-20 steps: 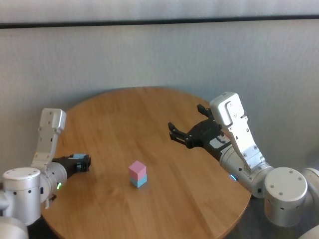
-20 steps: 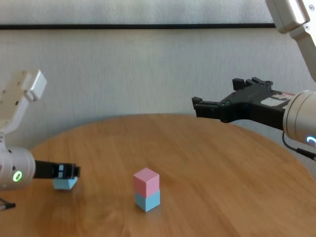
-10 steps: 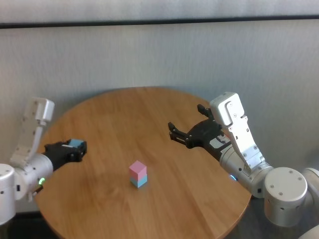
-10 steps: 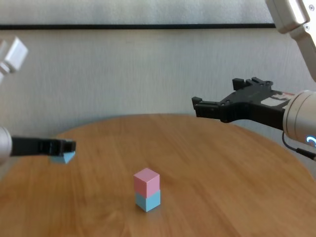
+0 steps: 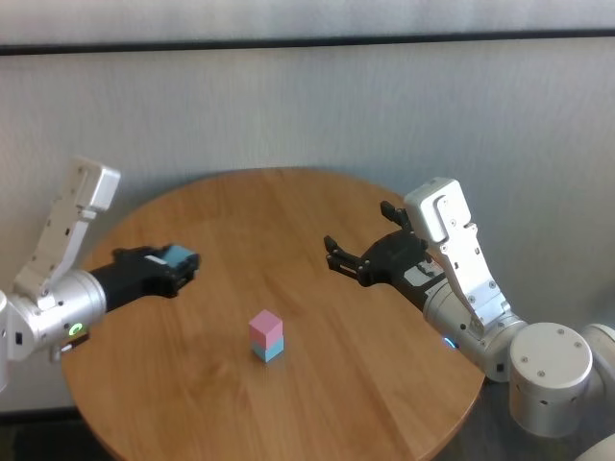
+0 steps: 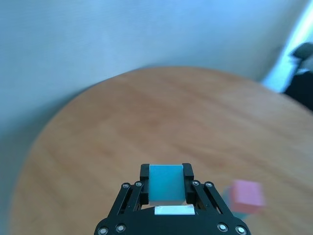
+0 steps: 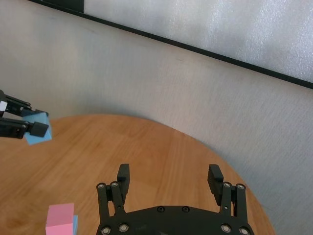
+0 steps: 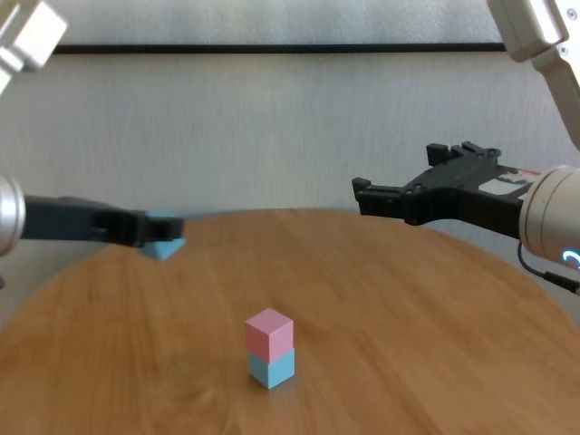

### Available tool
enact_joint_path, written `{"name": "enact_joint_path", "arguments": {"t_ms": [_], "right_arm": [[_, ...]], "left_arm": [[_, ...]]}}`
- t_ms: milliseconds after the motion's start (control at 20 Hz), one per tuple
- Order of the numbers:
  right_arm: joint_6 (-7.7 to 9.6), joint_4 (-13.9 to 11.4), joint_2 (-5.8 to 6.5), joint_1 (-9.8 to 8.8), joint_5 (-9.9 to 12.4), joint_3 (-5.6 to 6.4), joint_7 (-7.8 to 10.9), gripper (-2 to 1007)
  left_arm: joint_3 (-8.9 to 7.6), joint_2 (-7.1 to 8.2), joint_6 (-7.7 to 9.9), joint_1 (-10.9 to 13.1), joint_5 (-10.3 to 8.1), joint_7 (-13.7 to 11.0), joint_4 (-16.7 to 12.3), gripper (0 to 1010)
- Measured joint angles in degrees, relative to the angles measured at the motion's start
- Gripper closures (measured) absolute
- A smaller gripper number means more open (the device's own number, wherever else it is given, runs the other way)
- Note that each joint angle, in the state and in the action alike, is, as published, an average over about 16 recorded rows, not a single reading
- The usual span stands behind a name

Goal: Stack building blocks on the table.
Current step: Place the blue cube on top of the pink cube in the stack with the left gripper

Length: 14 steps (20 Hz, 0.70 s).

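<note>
A pink block (image 5: 265, 327) sits on a light blue block (image 5: 268, 350) near the middle of the round wooden table (image 5: 288, 221); the same stack shows in the chest view with the pink block (image 8: 269, 333) on top. My left gripper (image 5: 183, 264) is shut on a second light blue block (image 5: 178, 257), held in the air to the left of the stack and above its height. The wrist view shows that block (image 6: 166, 182) clamped between the fingers. My right gripper (image 5: 338, 255) hovers open and empty over the table's right side.
A grey wall (image 5: 307, 106) stands close behind the table. The table edge (image 5: 452, 413) curves in front of my right arm's base. Bare wood lies all around the stack.
My left gripper has lifted the light blue block off the table's left edge and carried it up and rightward toward the stack. The right arm has not moved.
</note>
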Motion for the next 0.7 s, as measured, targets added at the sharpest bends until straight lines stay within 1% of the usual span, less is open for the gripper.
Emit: {"name": "enact_joint_path", "arguments": {"t_ms": [150, 400, 550, 700], "right_arm": [[0.00, 0.0, 0.00, 0.00, 0.0, 0.00, 0.00, 0], [0.00, 0.0, 0.00, 0.00, 0.0, 0.00, 0.00, 0], [0.00, 0.0, 0.00, 0.00, 0.0, 0.00, 0.00, 0], [0.00, 0.0, 0.00, 0.00, 0.0, 0.00, 0.00, 0]], "left_arm": [[1.30, 1.05, -0.19, -0.6, -1.17, -3.0, -0.6, 611], [3.50, 2.18, -0.49, -1.5, -2.83, -7.2, -0.9, 611], [4.87, 2.65, -0.72, -2.1, -3.43, -9.0, -0.5, 611], [6.31, 3.09, -1.00, -2.8, -3.65, -10.4, 0.1, 611]]}}
